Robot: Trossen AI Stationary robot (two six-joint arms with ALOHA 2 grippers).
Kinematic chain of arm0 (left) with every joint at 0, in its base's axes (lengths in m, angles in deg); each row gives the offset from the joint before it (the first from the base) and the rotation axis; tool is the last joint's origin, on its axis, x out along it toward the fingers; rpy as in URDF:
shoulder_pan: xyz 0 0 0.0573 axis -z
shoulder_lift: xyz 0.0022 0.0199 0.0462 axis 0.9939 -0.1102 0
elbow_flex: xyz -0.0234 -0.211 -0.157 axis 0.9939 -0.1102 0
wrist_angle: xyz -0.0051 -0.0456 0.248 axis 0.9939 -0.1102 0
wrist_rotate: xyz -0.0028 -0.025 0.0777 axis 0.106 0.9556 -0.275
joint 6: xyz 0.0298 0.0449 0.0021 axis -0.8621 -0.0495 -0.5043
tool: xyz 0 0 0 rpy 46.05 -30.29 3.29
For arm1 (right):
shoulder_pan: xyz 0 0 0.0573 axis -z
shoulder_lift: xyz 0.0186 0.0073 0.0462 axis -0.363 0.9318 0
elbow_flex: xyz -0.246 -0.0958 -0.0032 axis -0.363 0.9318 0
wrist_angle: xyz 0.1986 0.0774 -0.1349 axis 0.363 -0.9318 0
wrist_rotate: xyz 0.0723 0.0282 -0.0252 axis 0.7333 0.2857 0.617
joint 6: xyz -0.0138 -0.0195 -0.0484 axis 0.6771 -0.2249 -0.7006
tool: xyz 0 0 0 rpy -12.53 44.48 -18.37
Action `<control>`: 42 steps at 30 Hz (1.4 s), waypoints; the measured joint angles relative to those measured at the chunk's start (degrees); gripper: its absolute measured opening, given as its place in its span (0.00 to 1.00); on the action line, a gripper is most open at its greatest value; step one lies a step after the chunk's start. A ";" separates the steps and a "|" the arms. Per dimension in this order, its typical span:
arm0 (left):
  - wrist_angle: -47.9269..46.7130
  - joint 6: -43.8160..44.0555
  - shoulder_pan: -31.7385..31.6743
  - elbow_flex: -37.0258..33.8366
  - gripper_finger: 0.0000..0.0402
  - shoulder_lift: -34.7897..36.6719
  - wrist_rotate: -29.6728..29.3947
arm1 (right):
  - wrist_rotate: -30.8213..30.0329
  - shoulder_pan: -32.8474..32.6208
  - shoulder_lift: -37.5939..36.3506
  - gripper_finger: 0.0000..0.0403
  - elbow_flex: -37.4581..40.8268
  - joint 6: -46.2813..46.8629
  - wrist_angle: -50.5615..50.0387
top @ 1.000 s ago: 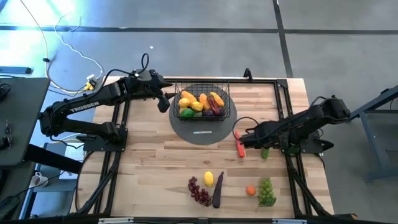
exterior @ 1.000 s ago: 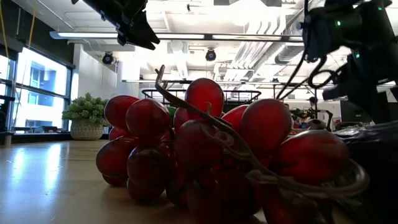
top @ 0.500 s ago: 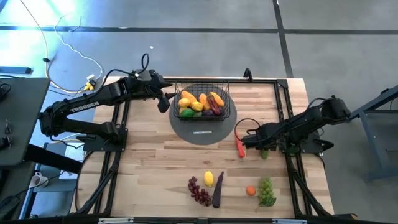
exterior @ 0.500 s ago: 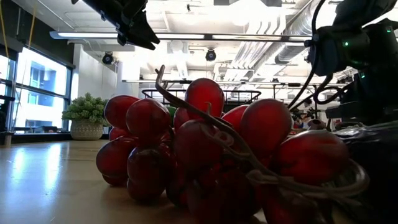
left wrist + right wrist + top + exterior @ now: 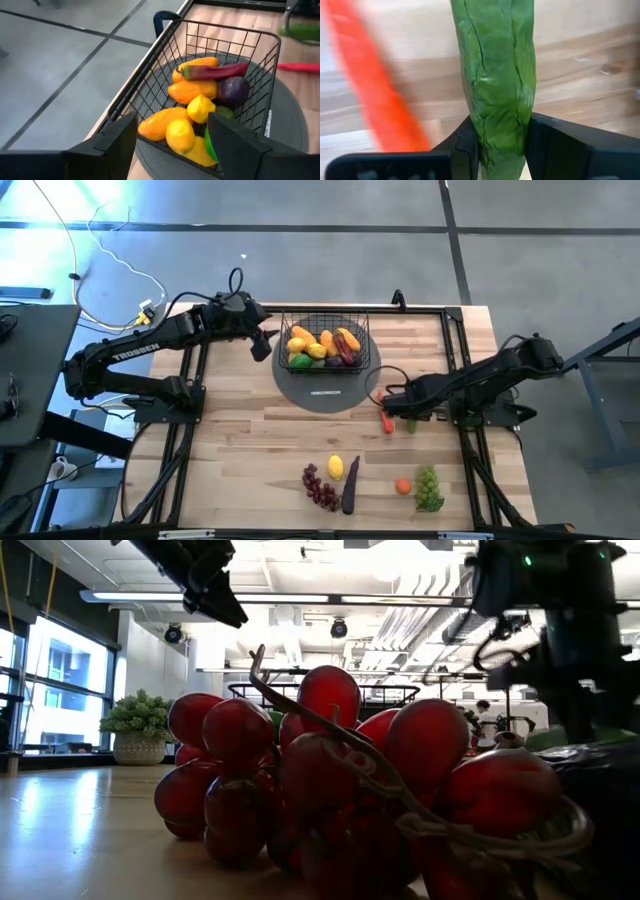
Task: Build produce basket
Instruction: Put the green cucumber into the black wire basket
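The black wire basket (image 5: 325, 345) stands on a round dark grey disc (image 5: 325, 388) at the table's far middle, holding lemons, mangoes, a red pepper and a purple piece (image 5: 200, 92). My left gripper (image 5: 262, 345) hovers open just left of the basket. My right gripper (image 5: 400, 408) is right of the disc, shut on a green cucumber (image 5: 500, 75). A red-orange carrot (image 5: 384, 420) lies beside it. My right gripper pinches the cucumber's two long sides (image 5: 500, 137) between its two fingers (image 5: 465, 147). The fingers come from above, pointing down, and lie across the cucumber. Whether the cucumber is clear of the table, I cannot tell.
Near the front edge lie purple grapes (image 5: 320, 487), which fill the low view (image 5: 340, 790), a lemon (image 5: 336, 467), an eggplant (image 5: 350, 485), a small orange fruit (image 5: 403, 486) and green grapes (image 5: 429, 488). Bare wood lies on the left half.
My right gripper has shifted toward the table's left, closer to the carrot. The cucumber's visible green end has moved left with it. My left gripper has stayed beside the basket.
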State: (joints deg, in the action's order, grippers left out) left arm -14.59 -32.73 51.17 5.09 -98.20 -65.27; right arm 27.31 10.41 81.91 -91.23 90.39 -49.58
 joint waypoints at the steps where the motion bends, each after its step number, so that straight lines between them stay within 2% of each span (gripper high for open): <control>1: -0.08 -0.51 -0.17 0.00 0.57 0.00 -0.09 | -0.94 0.00 0.00 0.20 -1.24 0.03 -0.79; 7: -1.01 -1.42 -2.39 0.00 0.57 0.00 -0.36 | -8.64 0.00 0.00 0.20 -9.46 1.28 -6.97; 13: -1.18 -1.42 -5.22 0.00 0.57 0.00 -0.38 | -19.37 0.09 0.00 0.20 -17.14 0.46 -11.18; 18: -1.16 -1.31 -7.17 0.00 0.57 0.00 -0.36 | -25.82 2.47 0.00 0.20 -22.02 -4.55 -11.19; 22: -0.29 -1.25 -8.71 -0.02 0.57 0.00 -0.36 | -28.43 5.85 0.00 0.20 -24.89 -11.87 -9.84; 29: 0.94 1.65 -10.33 0.00 0.57 0.00 -0.31 | -27.93 14.17 0.00 0.20 -27.27 -31.89 -0.42; 37: 1.21 2.67 -10.65 -0.02 0.57 0.00 -0.32 | -18.98 25.15 0.12 0.20 -27.58 -57.37 19.43; 42: 1.83 2.67 -10.65 -0.02 0.57 0.00 -0.33 | -16.17 29.50 0.62 0.20 -27.65 -65.32 25.24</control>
State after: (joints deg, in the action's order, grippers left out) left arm -12.76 -30.06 40.51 5.07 -98.20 -65.59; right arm 11.14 39.92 82.54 -118.88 25.07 -24.34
